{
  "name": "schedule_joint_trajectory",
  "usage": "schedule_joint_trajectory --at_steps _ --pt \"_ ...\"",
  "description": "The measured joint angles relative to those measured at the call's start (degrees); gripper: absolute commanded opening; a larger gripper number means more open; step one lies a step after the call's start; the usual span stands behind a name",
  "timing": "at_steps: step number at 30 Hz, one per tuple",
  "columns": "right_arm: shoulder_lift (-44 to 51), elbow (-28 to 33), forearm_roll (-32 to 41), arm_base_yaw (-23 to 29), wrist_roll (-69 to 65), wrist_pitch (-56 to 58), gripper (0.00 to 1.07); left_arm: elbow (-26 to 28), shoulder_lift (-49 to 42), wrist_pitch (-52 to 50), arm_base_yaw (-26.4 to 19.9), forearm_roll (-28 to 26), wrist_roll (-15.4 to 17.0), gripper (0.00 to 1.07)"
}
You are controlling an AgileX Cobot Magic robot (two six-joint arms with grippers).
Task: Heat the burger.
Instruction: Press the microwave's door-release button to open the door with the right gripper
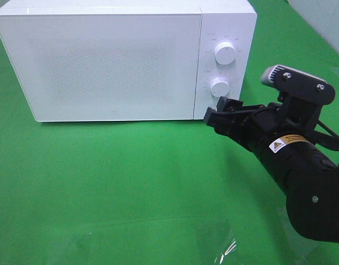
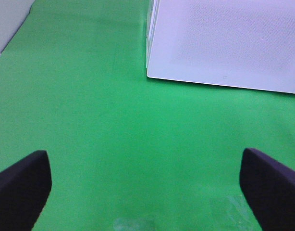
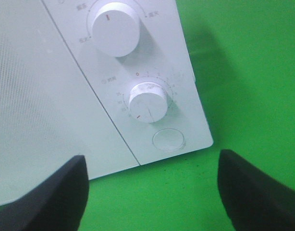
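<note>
**Operator:** Where is the burger sitting?

**Technician:** It is not showing in any of the three views. The microwave oven (image 1: 114,61) is standing with its door (image 1: 103,72) shut. The frosted panel is hiding the cavity, so it cannot be told whether the burger is lying inside.

**Operator:** How is it going to handle?

**Technician:** Judging from the task alone, it is likely a light, soft, stacked item that crushes easily and shears between layers (fillings tend to be slippery). The advised hold is low across the sides of the bun, pressing lightly and keeping the stack level.

**Operator:** What are the grippers doing?

**Technician:** The right gripper (image 3: 152,190) is hovering near the control panel with its fingers spread wide, carrying nothing. It is facing the timer knob (image 3: 148,102) and the round button (image 3: 168,140) beneath it, and is touching neither. The upper knob (image 3: 114,28) is sitting above them. The left gripper (image 2: 145,190) is hanging over the green cloth (image 2: 90,120), also spread and empty, with the oven's corner ahead of it.

**Operator:** Which step is in hand?

**Technician:** Probably either setting the timer or releasing the door. The views are not showing which.
</note>
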State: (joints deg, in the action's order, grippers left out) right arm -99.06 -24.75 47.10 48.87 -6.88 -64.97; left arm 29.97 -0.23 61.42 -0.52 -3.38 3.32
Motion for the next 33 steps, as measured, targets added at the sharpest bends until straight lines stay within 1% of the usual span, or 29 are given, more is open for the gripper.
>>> schedule_joint_trajectory --at_steps 1,2,3,4,5,6,7,8,9,10,11,12,13,14,15,16,20,22,28,32,33 --pt "0.0 0.0 0.0 0.0 0.0 0.0 0.66 0.0 0.0 0.0 0.0 0.0 0.0 0.99" --pt "0.0 0.0 0.0 0.0 -4.5 0.0 0.63 0.0 0.0 0.0 0.0 0.0 0.0 0.99" --pt "0.0 0.0 0.0 0.0 -13.7 0.0 0.57 0.0 0.0 0.0 0.0 0.0 0.0 0.99" --pt "0.0 0.0 0.0 0.0 -13.7 0.0 0.57 0.0 0.0 0.0 0.0 0.0 0.0 0.99" --pt "0.0 0.0 -0.1 0.0 -21.1 0.0 0.5 0.0 0.0 0.0 0.0 0.0 0.0 0.99" --pt "0.0 0.0 -0.1 0.0 -21.1 0.0 0.5 0.0 0.0 0.0 0.0 0.0 0.0 0.99" --pt "0.0 0.0 -0.8 0.0 -29.7 0.0 0.42 0.0 0.0 0.0 0.0 0.0 0.0 0.99" --pt "0.0 0.0 -0.8 0.0 -29.7 0.0 0.42 0.0 0.0 0.0 0.0 0.0 0.0 0.99" --pt "0.0 0.0 -1.6 0.0 -36.7 0.1 0.34 0.0 0.0 0.0 0.0 0.0 0.0 0.99" --pt "0.0 0.0 -1.6 0.0 -36.7 0.1 0.34 0.0 0.0 0.0 0.0 0.0 0.0 0.99" --pt "0.0 0.0 -2.0 0.0 -39.7 0.2 0.29 0.0 0.0 0.0 0.0 0.0 0.0 0.99" --pt "0.0 0.0 -2.8 0.0 -44.3 0.2 0.19 0.0 0.0 0.0 0.0 0.0 0.0 0.99" --pt "0.0 0.0 -2.8 0.0 -44.3 0.2 0.19 0.0 0.0 0.0 0.0 0.0 0.0 0.99" --pt "0.0 0.0 -3.0 0.0 -48.5 0.2 0.09 0.0 0.0 0.0 0.0 0.0 0.0 0.99" --pt "0.0 0.0 -3.0 0.0 -48.5 0.2 0.09 0.0 0.0 0.0 0.0 0.0 0.0 0.99" --pt "0.0 0.0 -3.0 0.0 -52.6 0.2 0.0 0.0 0.0 0.0 0.0 0.0 0.0 0.99" --pt "0.0 0.0 -3.8 0.0 -56.4 0.6 0.0 0.0 0.0 0.0 0.0 0.0 0.0 0.99" --pt "0.0 -0.1 -4.1 0.0 -60.7 3.9 0.0 0.0 0.0 0.0 0.0 0.0 0.0 0.99" --pt "0.0 -0.1 -4.1 0.0 -64.7 7.1 0.0 0.0 0.0 0.0 0.0 0.0 0.0 0.99" --pt "0.0 -0.1 -4.6 -1.0 -66.3 8.2 0.0 0.0 0.0 0.0 0.0 0.0 0.0 0.99" --pt "-0.2 -0.1 -4.8 -2.3 -66.9 9.8 0.0 0.0 0.0 0.0 0.0 0.0 0.0 0.99"
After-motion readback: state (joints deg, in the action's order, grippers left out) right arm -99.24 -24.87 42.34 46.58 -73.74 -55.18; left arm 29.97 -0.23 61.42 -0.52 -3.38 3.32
